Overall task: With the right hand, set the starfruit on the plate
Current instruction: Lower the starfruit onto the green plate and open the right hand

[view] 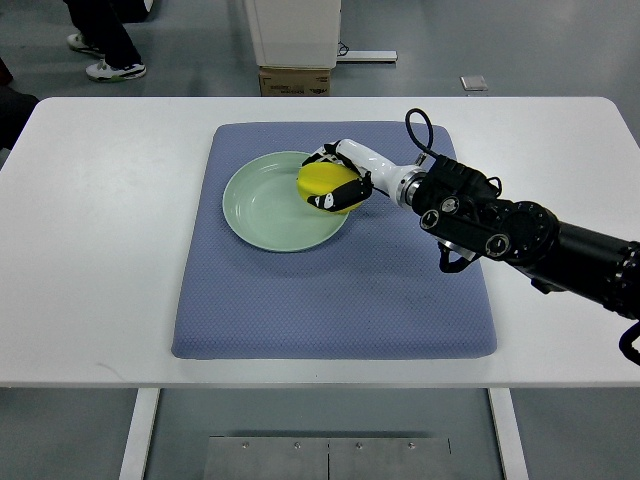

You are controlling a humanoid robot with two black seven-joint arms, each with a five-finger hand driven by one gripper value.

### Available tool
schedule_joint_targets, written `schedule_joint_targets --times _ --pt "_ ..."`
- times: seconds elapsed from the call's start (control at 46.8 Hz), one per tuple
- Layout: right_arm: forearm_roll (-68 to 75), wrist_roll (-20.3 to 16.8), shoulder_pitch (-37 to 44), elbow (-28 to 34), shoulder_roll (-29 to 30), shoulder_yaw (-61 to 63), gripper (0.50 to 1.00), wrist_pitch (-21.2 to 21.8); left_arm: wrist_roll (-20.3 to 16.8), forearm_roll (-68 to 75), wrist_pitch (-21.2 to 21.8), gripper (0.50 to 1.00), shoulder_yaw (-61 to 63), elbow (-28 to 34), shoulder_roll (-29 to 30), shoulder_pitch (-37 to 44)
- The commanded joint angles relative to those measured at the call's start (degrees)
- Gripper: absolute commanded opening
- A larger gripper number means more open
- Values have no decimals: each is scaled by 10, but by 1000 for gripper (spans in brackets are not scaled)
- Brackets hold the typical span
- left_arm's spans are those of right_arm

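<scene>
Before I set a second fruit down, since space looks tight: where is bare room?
Bare: the plate's left half, the blue mat in front of the plate, and the white table left of the mat. Crowded: the plate's right rim, where the right hand holds the starfruit.

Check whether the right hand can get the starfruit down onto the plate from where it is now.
Probably yes: the right hand, holding the starfruit, is already over the plate rim, and nothing lies inside the plate.
</scene>
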Motion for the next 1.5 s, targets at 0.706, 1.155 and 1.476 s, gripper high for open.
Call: schedule_joint_targets --times 0.706,1.155,1.476 --pt "7 5 2 5 0 4 991 0 0 0 0 1000 0 0 0 -1" --pt "7 6 6 15 0 6 998 6 0 0 0 1000 -1 0 0 0" --pt "9 7 9 26 -17 9 1000 16 0 0 0 1000 -1 0 0 -1"
